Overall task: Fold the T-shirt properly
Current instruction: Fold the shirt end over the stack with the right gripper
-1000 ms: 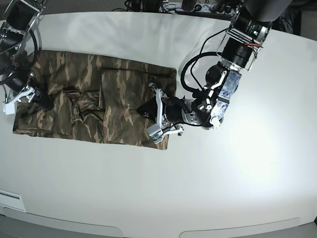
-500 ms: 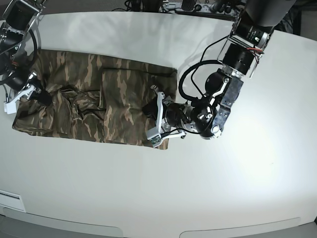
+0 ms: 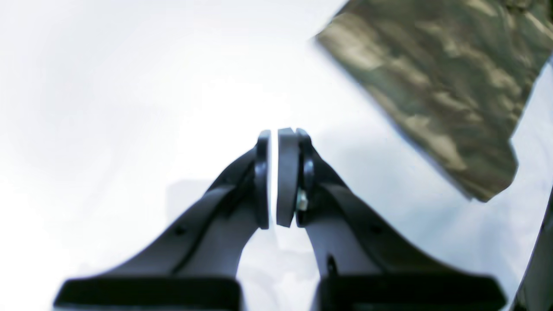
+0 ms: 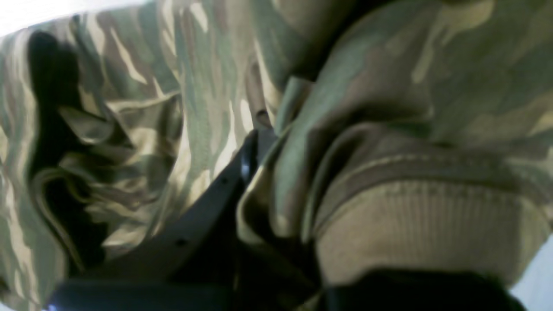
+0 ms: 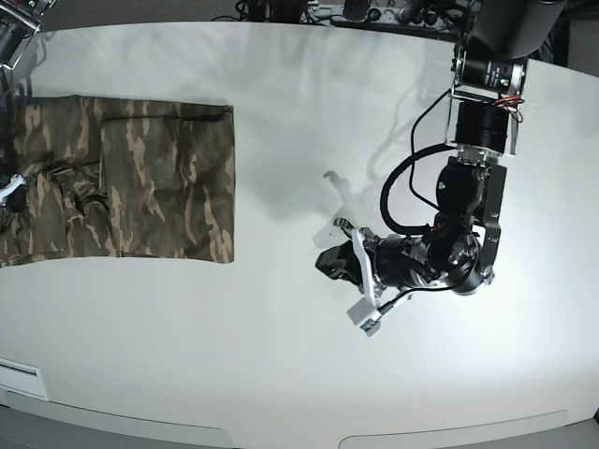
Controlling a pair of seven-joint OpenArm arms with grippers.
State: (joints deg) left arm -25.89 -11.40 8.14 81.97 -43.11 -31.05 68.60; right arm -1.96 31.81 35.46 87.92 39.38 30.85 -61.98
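The camouflage T-shirt (image 5: 140, 178) lies spread at the left of the white table (image 5: 281, 374), its left part running out of the base view. My right gripper (image 4: 268, 129) is shut on bunched cloth of the T-shirt (image 4: 129, 108) beside the tan ribbed collar (image 4: 414, 224); in the base view only a white piece of this gripper (image 5: 7, 185) shows at the left edge. My left gripper (image 5: 329, 262) hovers over bare table to the right of the shirt. Its pads (image 3: 287, 172) stand a sliver apart with nothing between them, and a corner of the T-shirt (image 3: 436, 82) lies beyond.
Cables and a power strip (image 5: 374, 11) run along the table's far edge. The left arm's black body (image 5: 468, 224) hangs over the right half of the table. A white label (image 5: 19, 379) sits at the near left edge.
The T-shirt has slid left, its right edge now well left of centre. The left gripper moved away from the shirt's right edge and drew back to the right over bare table.
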